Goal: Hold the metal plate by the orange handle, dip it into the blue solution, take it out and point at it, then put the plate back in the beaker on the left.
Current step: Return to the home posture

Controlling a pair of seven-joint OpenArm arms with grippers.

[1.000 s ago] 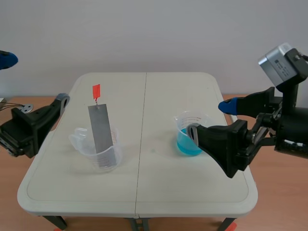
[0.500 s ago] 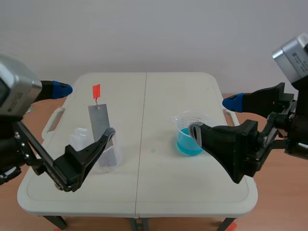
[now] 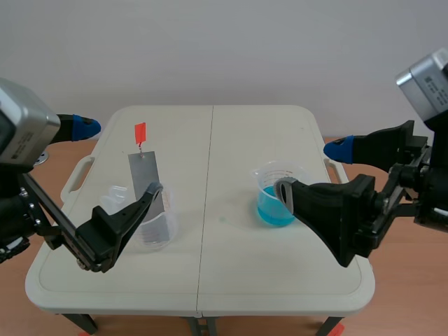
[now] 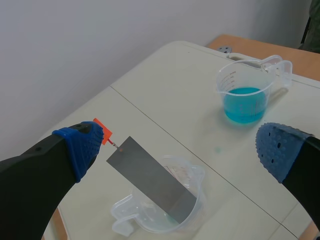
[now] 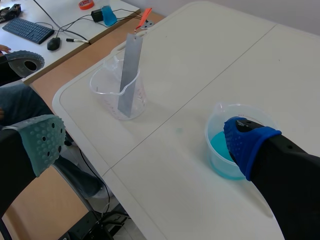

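Observation:
The grey metal plate (image 3: pixel 145 183) leans upright in the clear beaker (image 3: pixel 152 225) on the table's left side, its orange handle (image 3: pixel 140 131) sticking up at the top. On the right side stands the beaker of blue solution (image 3: pixel 276 197). My left gripper (image 3: pixel 119 158) hangs open above and in front of the left beaker; in the left wrist view the plate (image 4: pixel 150 176) and handle (image 4: pixel 103 134) lie ahead, near the left finger (image 4: pixel 80 144). My right gripper (image 3: pixel 308 171) is open beside the blue beaker (image 5: pixel 220 146), holding nothing.
The white folding table (image 3: pixel 210 280) has a centre seam and rounded edges. Off the table's left edge, a white side desk carries a keyboard (image 5: pixel 27 30), a mouse and cables. The blue beaker (image 4: pixel 245 97) stands well to the right of the plate (image 5: pixel 129 75).
The left arm has swung in from the table's left edge to stand open over the left beaker, then settled slightly. The right arm rose a little. Plate and beakers have not moved.

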